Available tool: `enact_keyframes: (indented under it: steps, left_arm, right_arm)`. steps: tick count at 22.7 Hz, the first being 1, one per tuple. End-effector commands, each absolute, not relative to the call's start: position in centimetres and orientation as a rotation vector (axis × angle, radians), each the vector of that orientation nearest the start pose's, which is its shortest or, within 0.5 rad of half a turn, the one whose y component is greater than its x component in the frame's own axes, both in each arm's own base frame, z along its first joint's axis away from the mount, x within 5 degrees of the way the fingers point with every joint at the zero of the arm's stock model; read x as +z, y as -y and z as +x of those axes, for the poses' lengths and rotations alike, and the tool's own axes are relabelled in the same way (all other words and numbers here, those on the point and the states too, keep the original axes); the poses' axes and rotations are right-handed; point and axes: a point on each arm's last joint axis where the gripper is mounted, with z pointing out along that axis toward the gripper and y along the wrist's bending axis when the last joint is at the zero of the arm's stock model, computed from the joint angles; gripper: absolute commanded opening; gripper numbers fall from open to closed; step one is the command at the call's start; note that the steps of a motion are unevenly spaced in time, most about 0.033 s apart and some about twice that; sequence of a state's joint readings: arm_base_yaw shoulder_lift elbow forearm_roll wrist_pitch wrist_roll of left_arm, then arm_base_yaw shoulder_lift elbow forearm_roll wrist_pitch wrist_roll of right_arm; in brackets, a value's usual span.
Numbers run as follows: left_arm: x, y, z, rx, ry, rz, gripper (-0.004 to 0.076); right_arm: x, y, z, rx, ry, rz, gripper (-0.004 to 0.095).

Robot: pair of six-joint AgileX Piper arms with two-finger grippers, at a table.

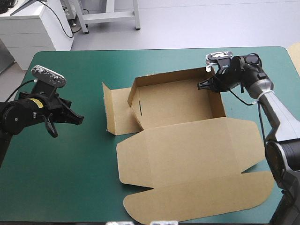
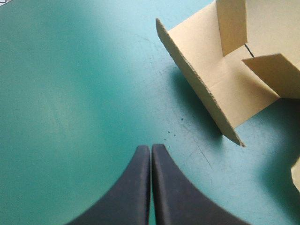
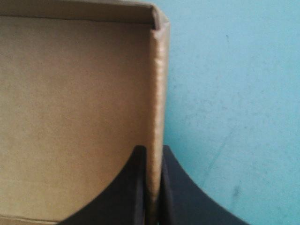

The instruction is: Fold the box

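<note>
1 brown box (image 1: 187, 154) mid-table on teal-green cover (image 1: 61, 183): lid flat at near side, tray beyond w/ far & right walls up, left panel splayed out, its end flap upright. 2 grippers: left gripper (image 2: 151, 148) pressed shut, empty, off box's left side; right gripper (image 3: 153, 151) pinching a raised wall by box's far-right corner.

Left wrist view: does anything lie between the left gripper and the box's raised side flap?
Nothing visible does. Only teal-green cover lies between the shut left gripper and the box, whose flap stands ahead of it and off to one side.
</note>
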State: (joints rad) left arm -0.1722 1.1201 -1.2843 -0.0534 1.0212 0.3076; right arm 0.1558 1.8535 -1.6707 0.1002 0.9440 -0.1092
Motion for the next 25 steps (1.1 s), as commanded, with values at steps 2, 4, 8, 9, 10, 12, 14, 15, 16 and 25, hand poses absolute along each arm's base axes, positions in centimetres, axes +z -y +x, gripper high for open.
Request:
enact_keyframes:
  steps: [2,4,8,9,10,12,14,15,16,25]
  left_arm:
    - [43.1,4.1,20.6,-0.014,-2.176,0.506,-0.0008]
    - [43.2,4.1,20.7,-0.013,-2.168,0.504,-0.0008]
    - [43.2,4.0,20.7,0.004,-2.167,0.507,-0.0008]
    - [43.1,3.9,20.7,0.010,-2.170,0.508,-0.0008]
    - [43.1,3.9,20.7,0.010,-2.177,0.510,-0.0008]
    - [43.0,3.9,20.6,0.015,-2.186,0.519,-0.0008]
    - [43.0,3.9,20.5,0.005,-2.193,0.521,-0.0008]
    - [43.0,4.0,20.5,-0.001,-2.193,0.520,-0.0008]
    - [43.0,4.0,20.5,-0.001,-2.191,0.518,-0.0008]
    - [42.8,4.0,20.3,-0.016,-2.223,0.521,-0.0008]
  right_arm:
    - [32.6,-7.3,41.2,0.160,-2.520,-0.287,0.0058]
    - [33.4,-7.3,41.3,0.163,-2.506,-0.290,0.0235]
    - [34.6,-7.3,41.1,0.148,-2.506,-0.318,0.0457]
    - [35.0,-7.2,41.0,0.143,-2.510,-0.322,0.0492]
    - [35.3,-7.2,40.9,0.141,-2.516,-0.326,0.0510]
    - [36.0,-7.2,40.6,0.134,-2.539,-0.348,0.0519]
    - [36.5,-7.1,40.0,0.124,-2.579,-0.392,0.0519]
    - [36.6,-7.0,39.7,0.110,-2.611,-0.424,0.0519]
    - [36.6,-6.9,39.7,0.102,-2.614,-0.425,0.0519]
    - [33.3,-7.1,41.6,0.082,-2.679,-0.431,0.0516]
